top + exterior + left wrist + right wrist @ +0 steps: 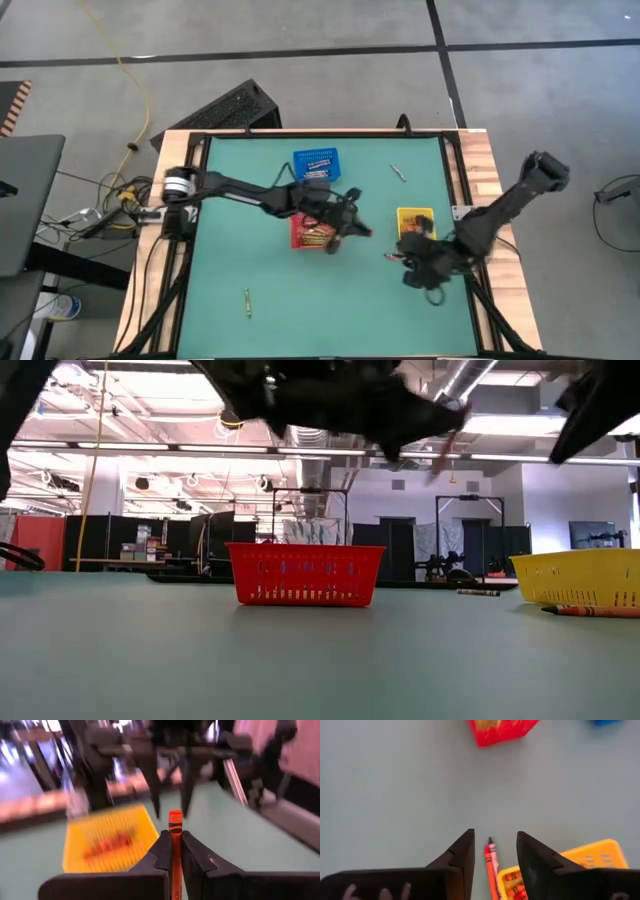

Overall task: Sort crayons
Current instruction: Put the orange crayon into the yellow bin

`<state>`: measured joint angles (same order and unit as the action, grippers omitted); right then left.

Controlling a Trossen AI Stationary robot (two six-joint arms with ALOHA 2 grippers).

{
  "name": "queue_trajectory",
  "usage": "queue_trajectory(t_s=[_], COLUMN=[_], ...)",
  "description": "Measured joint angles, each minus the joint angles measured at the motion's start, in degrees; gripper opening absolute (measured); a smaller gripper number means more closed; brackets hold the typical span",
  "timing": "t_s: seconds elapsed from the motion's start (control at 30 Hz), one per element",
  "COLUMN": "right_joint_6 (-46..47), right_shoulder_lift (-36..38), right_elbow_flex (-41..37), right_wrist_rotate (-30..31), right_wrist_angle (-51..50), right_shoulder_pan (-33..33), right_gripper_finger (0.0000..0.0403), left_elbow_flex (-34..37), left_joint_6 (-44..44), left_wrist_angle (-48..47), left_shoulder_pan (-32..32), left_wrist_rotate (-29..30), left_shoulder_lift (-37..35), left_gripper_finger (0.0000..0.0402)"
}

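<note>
The green worktop [250,270] has a wooden edge and sits on a grey floor, with a big open room behind it. 3 small square mesh baskets stand on it: a blue basket [316,162] at the far side, a red basket [308,234] in the middle and a yellow basket [415,221] to the right.

The left claw [352,226] hangs in the air just beside the red basket, on the side toward the yellow one. Its 2 fingers are pressed tight on a thin orange crayon [175,840], and the crayon's tip sticks out past them. It holds the crayon up high, likely so it can carry it over a basket wall and drop it in.

The right claw [494,851] hangs well above the worktop near the yellow basket with its fingers apart. A red crayon [490,870] lies on the worktop below them, just beside the basket. The fingers stay wide so they can fit around it.

More crayons lie in the red and yellow baskets. 1 pale crayon [247,298] lies alone near the front, and 1 grey crayon [397,173] lies near the back.
</note>
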<state>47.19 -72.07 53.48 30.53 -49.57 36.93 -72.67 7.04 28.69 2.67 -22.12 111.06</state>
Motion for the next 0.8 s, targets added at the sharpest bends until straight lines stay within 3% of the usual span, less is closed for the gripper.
queue_trajectory(t_s=[0.2,0.43,0.53,0.67,0.8], right_joint_6=[10.8,11.06,10.61,5.14,-1.94], right_shoulder_lift=[7.84,12.44,14.69,17.62,20.5], right_elbow_flex=[-0.92,-1.14,-0.83,-0.83,0.34], right_wrist_rotate=[15.14,28.66,35.39,39.55,39.22], right_wrist_angle=[-5.32,-7.33,-8.22,-5.98,-3.16], right_shoulder_pan=[9.06,11.38,11.6,11.72,11.55], right_gripper_finger=[0.0134,0.0134,0.0134,0.0134,0.0134], left_elbow_flex=[-12.21,-27.65,-31.87,-35.41,-39.04], left_joint_6=[-4.83,-10.17,-11.0,-12.94,-13.56], left_wrist_angle=[16.82,18.45,18.98,15.79,16.15], left_shoulder_pan=[0.73,0.97,1.04,0.95,1.06], left_wrist_rotate=[-1.57,-2.54,1.51,5.68,6.55], left_shoulder_lift=[13.09,26.82,30.85,36.05,38.57], left_gripper_finger=[0.0005,0.0006,0.0006,0.0006,0.0006])
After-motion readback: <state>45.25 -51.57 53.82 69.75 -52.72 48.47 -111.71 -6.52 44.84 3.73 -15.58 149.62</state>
